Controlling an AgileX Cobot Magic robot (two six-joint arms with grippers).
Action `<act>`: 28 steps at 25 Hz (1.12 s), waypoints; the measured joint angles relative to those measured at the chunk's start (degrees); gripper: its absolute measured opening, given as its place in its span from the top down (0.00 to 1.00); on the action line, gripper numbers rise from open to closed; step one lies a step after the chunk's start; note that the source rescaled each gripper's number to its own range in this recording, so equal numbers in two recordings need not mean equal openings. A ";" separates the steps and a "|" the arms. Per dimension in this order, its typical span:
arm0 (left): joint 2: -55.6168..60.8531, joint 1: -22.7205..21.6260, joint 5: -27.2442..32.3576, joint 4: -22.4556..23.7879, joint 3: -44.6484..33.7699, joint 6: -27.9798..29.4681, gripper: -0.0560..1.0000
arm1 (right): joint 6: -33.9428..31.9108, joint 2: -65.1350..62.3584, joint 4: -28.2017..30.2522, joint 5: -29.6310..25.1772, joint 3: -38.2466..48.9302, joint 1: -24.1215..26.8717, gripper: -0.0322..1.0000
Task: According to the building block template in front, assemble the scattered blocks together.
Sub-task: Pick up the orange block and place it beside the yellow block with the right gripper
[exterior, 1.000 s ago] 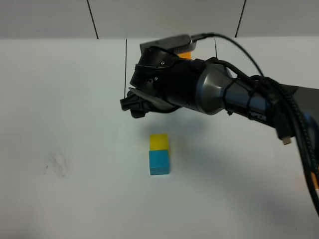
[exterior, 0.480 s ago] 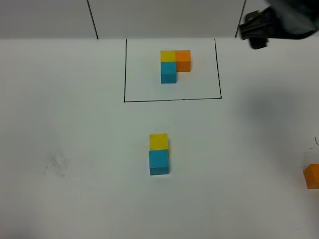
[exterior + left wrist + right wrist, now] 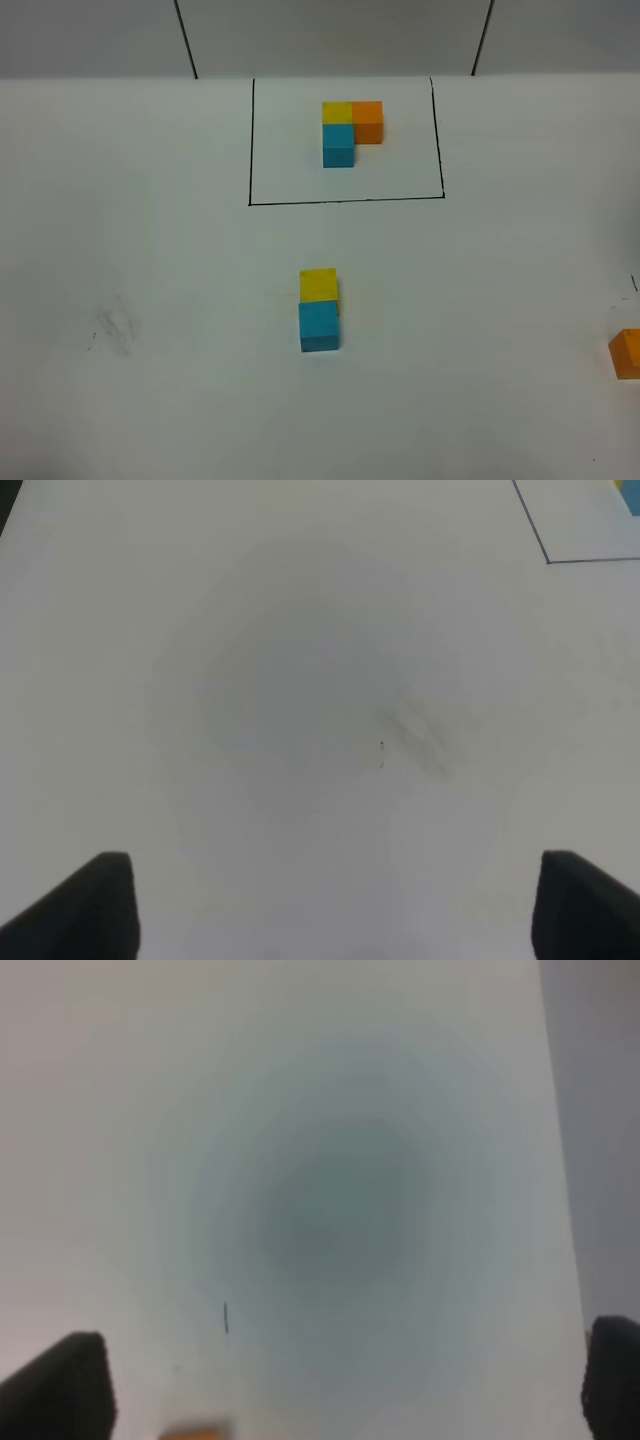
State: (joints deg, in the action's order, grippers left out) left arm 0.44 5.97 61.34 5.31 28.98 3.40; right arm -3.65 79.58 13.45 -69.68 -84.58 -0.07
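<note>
Overhead, the right arm is gone, so the table [image 3: 150,250] and template [image 3: 345,140] now show unblocked. The right gripper [image 3: 337,1380] and left gripper [image 3: 335,900] hang spread wide, empty. The yellow block [image 3: 319,284] touches the blue block [image 3: 319,325] mid-table. The orange block [image 3: 626,353] sits well apart at the right edge, likely the next pick.

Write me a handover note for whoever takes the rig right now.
Left gripper: open, empty, over bare table.
Right gripper: open, empty.
Yellow cube and blue cube touch mid-table, blue nearer the camera, as in the template.
The orange cube sits apart at the high view's right edge.
Left to do: set the orange cube against the yellow cube's right side.
</note>
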 joint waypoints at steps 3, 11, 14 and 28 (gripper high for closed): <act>0.00 0.00 0.00 0.00 0.00 -0.05 0.30 | 0.60 -2.22 -1.00 0.05 6.66 0.52 0.08; 0.00 0.00 -0.05 0.00 0.00 -0.17 0.30 | -0.87 -11.14 -3.87 7.78 30.54 0.73 0.08; 0.00 0.00 -0.05 0.00 0.00 -0.17 0.30 | -0.81 -11.35 -5.64 13.91 36.88 0.73 0.09; 0.00 0.00 -0.05 0.00 0.00 -0.19 0.30 | -0.82 3.27 -7.41 26.29 42.97 0.73 0.13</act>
State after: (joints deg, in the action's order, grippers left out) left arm 0.44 5.97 61.29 5.31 28.98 3.21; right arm -4.47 82.84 6.04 -43.39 -41.61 0.66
